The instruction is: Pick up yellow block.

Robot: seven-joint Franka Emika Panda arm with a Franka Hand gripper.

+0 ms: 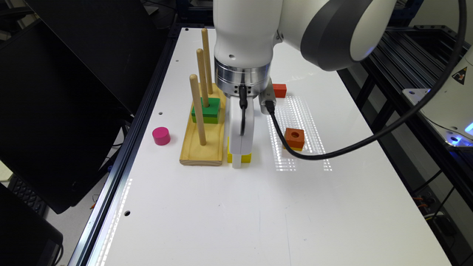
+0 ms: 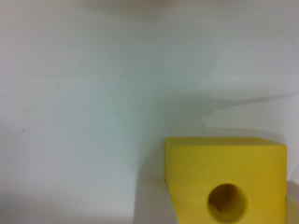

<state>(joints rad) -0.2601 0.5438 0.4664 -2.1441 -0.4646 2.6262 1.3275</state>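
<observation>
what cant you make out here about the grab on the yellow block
- Yellow block, exterior view: mostly hidden behind the white tool; contact unclear.
- Yellow block, wrist view: cut off by the picture edge.
- Tool open or shut: neither view settles it.

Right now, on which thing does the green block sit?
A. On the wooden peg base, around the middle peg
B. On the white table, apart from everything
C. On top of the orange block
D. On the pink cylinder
A: in the exterior view the green block rests on the wooden peg base, and the middle peg rises through its centre.
</observation>
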